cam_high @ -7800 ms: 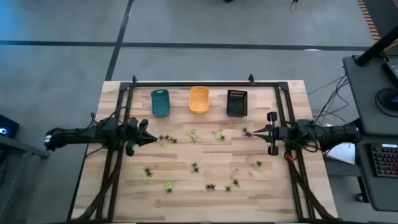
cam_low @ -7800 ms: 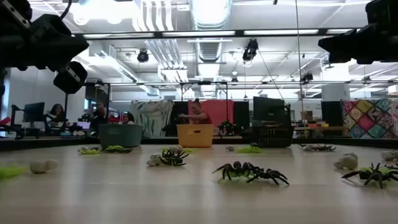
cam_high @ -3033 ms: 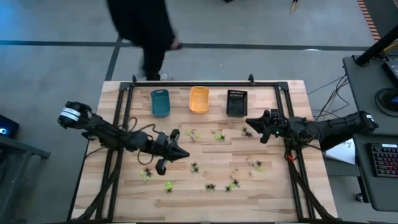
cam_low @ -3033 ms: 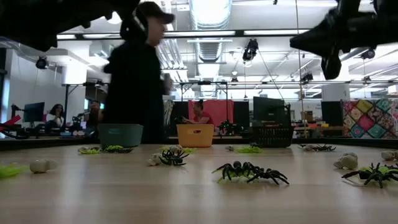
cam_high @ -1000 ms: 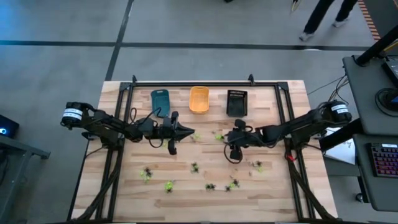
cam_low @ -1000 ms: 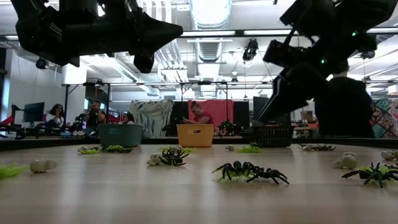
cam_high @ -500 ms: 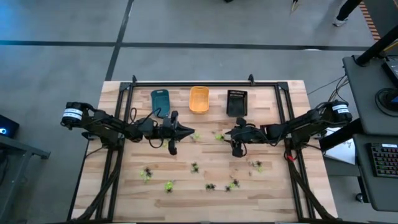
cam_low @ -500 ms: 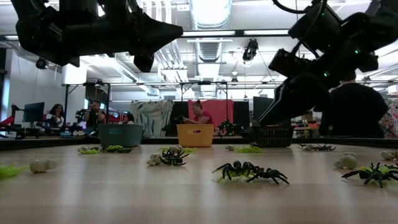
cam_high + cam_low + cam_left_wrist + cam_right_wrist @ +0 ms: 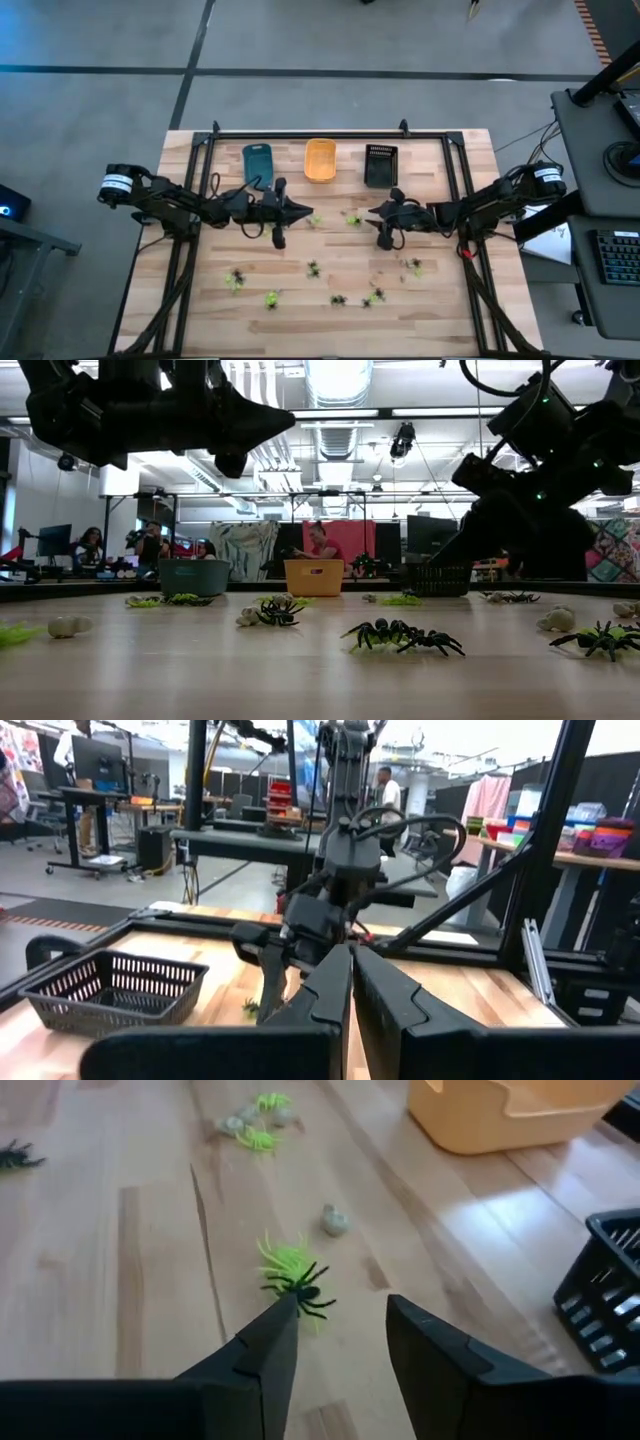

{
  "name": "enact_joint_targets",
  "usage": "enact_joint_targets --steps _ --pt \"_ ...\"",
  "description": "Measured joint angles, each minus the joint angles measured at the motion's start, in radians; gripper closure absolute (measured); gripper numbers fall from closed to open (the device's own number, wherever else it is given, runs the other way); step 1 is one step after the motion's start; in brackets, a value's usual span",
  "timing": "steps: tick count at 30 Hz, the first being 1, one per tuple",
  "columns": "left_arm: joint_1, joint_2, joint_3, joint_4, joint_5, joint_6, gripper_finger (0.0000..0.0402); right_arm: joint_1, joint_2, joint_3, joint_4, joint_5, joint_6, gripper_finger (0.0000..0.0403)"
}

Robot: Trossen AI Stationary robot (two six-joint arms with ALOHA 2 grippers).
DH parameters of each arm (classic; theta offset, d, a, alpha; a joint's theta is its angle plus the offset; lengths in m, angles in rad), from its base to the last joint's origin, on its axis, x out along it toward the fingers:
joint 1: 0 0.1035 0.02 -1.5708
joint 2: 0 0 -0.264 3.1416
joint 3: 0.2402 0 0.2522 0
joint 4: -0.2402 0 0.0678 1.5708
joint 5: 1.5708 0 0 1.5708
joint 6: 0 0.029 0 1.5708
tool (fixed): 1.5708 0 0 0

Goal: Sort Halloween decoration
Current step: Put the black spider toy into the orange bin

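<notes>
My left end effector [image 9: 303, 211] hangs closed and empty above the bench [image 9: 300, 250], left of centre, waiting. My right end effector [image 9: 337, 1325] is open, fingers still short of a black spider [image 9: 300, 1287] lying on a yellow-green one [image 9: 283, 1260] mid-bench. I should line up with it, descend and pinch only the black body. The black tray [image 9: 381, 166] sits just beyond; the orange tray [image 9: 320, 160] lies farther left, with clear wood between.

Three trays [image 9: 320, 161] stand in a row along the table's [image 9: 460, 320] far edge, with the spider figures [image 9: 340, 296] scattered across the boards nearer the front. The left gripper [image 9: 306, 211] and right gripper [image 9: 372, 213] face each other mid-table, a few figures [image 9: 351, 218] between them.
</notes>
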Motion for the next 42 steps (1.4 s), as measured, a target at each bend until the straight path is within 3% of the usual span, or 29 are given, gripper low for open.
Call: enact_joint_targets --steps 6,13,16,20,27,32,42 --pt "0.0 0.0 0.0 -0.006 0.0 -0.008 0.0402 0.0 0.0 0.077 -0.037 0.006 0.1 0.0268" --pt "0.007 0.0 0.0 -0.011 0.0 0.026 0.0402 0.004 0.0 0.272 -0.406 0.001 0.173 0.0264" --pt "0.007 0.0 -0.001 -0.026 -0.001 0.027 0.0402 0.009 0.0 0.311 -0.48 -0.061 0.133 0.026" --pt "0.006 0.0 -0.002 -0.063 0.0 0.027 0.0402 0.009 0.0 0.308 -0.491 -0.119 0.127 0.0257" --pt "0.006 0.0 -0.002 -0.079 0.0 0.019 0.0402 0.009 0.0 0.302 -0.576 -0.117 0.181 0.0265" --pt "0.006 0.0 -0.002 -0.079 0.001 0.022 0.0402 0.006 0.0 0.289 -0.574 -0.027 0.137 0.0268" --pt "0.006 0.0 -0.002 -0.079 0.002 0.038 0.0402 -0.029 0.001 0.225 -0.408 -0.015 0.11 0.0273"
